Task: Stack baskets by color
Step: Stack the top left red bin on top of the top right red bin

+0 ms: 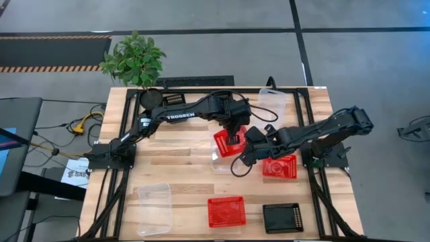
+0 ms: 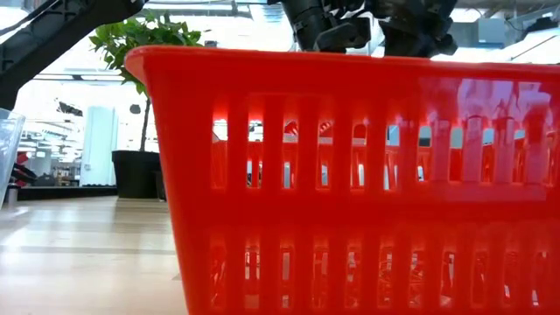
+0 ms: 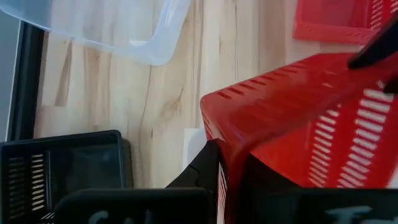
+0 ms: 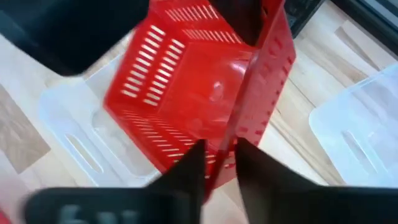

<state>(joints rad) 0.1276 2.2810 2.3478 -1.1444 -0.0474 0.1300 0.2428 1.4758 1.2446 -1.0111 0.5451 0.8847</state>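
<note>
A red basket [image 1: 228, 142] hangs tilted at mid-table over a clear basket [image 1: 218, 161], and both grippers are at it. My left gripper [image 1: 232, 134] is shut on its far side. My right gripper [image 1: 247, 153] comes in from the right and is closing on its right wall. A second red basket [image 1: 279, 166] rests on the table under the right arm. A third red basket [image 1: 226, 212] stands near the front edge and fills the low view [image 2: 350, 175]. My left gripper holds the red basket by one wall at its rim [image 3: 214, 134]. One finger [image 3: 202, 171] lies on the outside; the other is hidden behind the wall. The fingers slant down from the far side. The basket is lifted and tilted. My right gripper straddles the red basket's right wall at its rim [image 4: 231, 140], one finger [image 4: 189, 165] inside and the other outside. The fingers slant down from the table's right. The basket hangs tilted, its opening toward this gripper, above the clear basket [image 4: 74, 134].
A black basket [image 1: 282, 217] stands at the front right and a clear basket [image 1: 154, 208] at the front left. Another clear basket [image 1: 272, 101] sits at the far right. A black basket [image 1: 173, 99] and a potted plant [image 1: 134, 60] stand at the far left.
</note>
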